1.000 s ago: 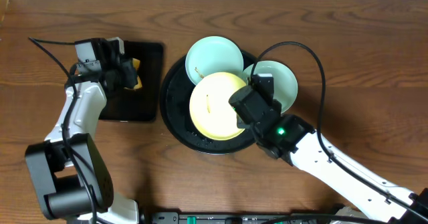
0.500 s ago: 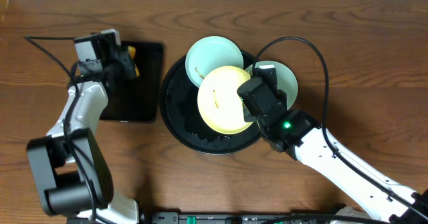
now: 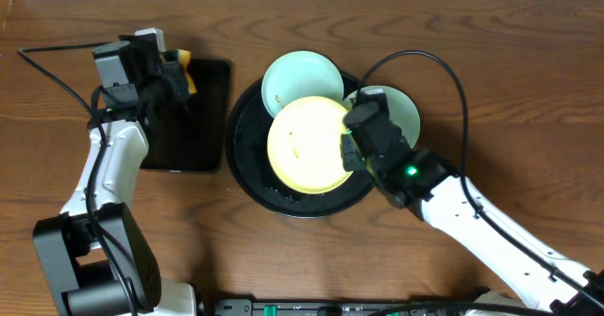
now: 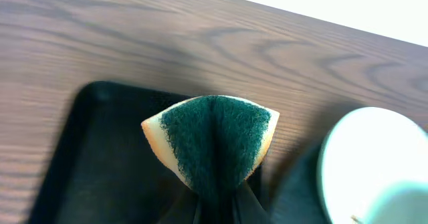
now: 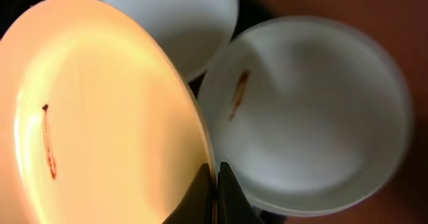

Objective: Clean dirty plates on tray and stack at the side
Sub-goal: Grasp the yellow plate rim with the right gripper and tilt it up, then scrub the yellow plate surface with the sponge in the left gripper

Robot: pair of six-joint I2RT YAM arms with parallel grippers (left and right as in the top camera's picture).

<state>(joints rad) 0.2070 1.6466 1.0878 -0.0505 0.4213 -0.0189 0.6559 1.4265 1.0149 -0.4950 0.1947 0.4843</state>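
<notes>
You have 3 plates, all on or over the round black tray [image 3: 243, 160]: 1 yellow, 2 aqua. The yellow plate [image 3: 302, 146] is mid-tray. The far aqua plate [image 3: 300, 78] sits on the tray's far rim, and the right aqua plate [image 3: 401, 118] hangs over its right rim. Yellow overlaps the near edge of both. There's a thin brown streak on yellow's left side and another on the right aqua plate, both clear in the right wrist view.

The right gripper [image 5: 215, 184] is nearly closed, its fingers pinching the yellow plate's right rim. The left gripper [image 4: 217, 204] is clamped on 1 sponge [image 4: 210, 140], yellow with a green scrub face, folded into a wedge. It's over the far end of the rectangular black tray [image 4: 100, 157]; it isn't touching. There's 1 of each tray, both on the wood table [image 3: 491, 33]
</notes>
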